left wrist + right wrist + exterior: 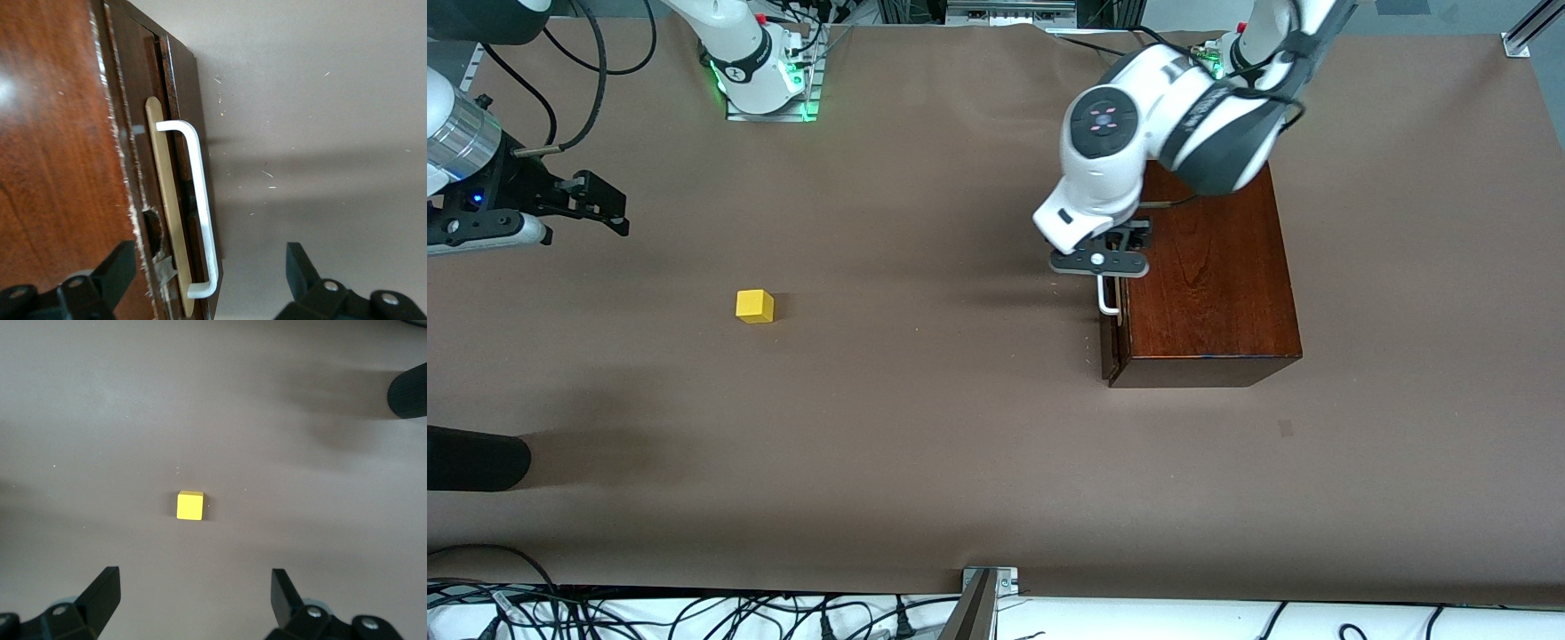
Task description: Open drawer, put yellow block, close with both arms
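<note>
**Drawer barely cracked, block waiting on the table**

Start with the drawer [1110, 342]: it sits in the dark wooden box [1209, 284] at right of centre in the front view, and it looks shut or only just cracked, its front panel close against the box. In the left wrist view a thin pale strip shows along the front, so it may be a sliver out, no more. The white handle [200, 213] runs down the middle of that view, free of any grip.

The yellow block [754, 306] lies alone on the bare brown table [925, 427], left of centre in the front view, well apart from the box. So by my reading nothing is finished: the pull, the drop into the drawer and the two-arm close are all left to do.

Now the arms. The left arm reaches down from the top right of the front view, elbow bent over the box top, wrist turned down at the handle. The left gripper [207, 287] hangs with its fingers spread wide, straddling the handle's lower end, one over the box edge, one over the table, nothing clamped.

The right gripper [193, 603] is at the far left edge of the front view, over the table, fingers apart and empty, its camera looking straight down on the block. It waits.
</note>
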Controlling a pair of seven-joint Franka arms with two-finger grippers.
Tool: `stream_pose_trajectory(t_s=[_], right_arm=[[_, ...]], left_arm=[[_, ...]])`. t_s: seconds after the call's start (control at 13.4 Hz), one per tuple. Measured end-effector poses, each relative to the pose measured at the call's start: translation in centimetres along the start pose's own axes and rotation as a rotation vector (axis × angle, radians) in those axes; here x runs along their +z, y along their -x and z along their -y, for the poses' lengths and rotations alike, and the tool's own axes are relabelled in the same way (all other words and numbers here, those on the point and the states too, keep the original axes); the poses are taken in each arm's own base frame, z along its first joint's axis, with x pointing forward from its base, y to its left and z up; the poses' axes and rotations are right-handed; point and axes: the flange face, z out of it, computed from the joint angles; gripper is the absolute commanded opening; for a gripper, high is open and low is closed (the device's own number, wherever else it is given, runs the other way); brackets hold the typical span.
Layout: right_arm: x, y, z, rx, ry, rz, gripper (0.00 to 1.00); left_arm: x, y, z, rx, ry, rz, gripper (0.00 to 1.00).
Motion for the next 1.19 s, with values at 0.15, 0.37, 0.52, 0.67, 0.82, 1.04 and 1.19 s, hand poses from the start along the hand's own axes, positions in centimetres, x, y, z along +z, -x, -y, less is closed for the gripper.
stream_pose_trajectory(t_s=[0.15, 0.37, 0.52, 0.67, 0.82, 1.04, 1.19], right_arm=[[0.0, 0.0, 0.0, 0.0, 0.0, 0.0, 1.0], [0.0, 0.0, 0.0, 0.0, 0.0, 0.0, 1.0], [0.0, 0.0, 0.0, 0.0, 0.0, 0.0, 1.0], [0.0, 0.0, 0.0, 0.0, 0.0, 0.0, 1.0], [0.0, 0.0, 0.0, 0.0, 0.0, 0.0, 1.0], [0.0, 0.0, 0.0, 0.001, 0.0, 0.0, 1.0], [0.0, 0.0, 0.0, 0.001, 0.0, 0.0, 1.0]], left_arm=[[1.5, 0.2, -1.2, -0.014, -0.03, 0.003, 1.0], [2.8, 0.7, -2.6, -0.098, -0.048, 0.011, 1.0], [4.1, 0.7, -3.2, -0.144, -0.1, -0.019, 1.0], [5.2, 0.4, -3.6, -0.155, -0.128, -0.037, 1.0], [6.0, 0.2, -4.1, -0.159, -0.115, -0.04, 1.0], [7.3, 0.2, -4.8, -0.157, -0.13, -0.052, 1.0], [8.0, 0.1, -5.1, -0.145, -0.158, -0.076, 1.0]])
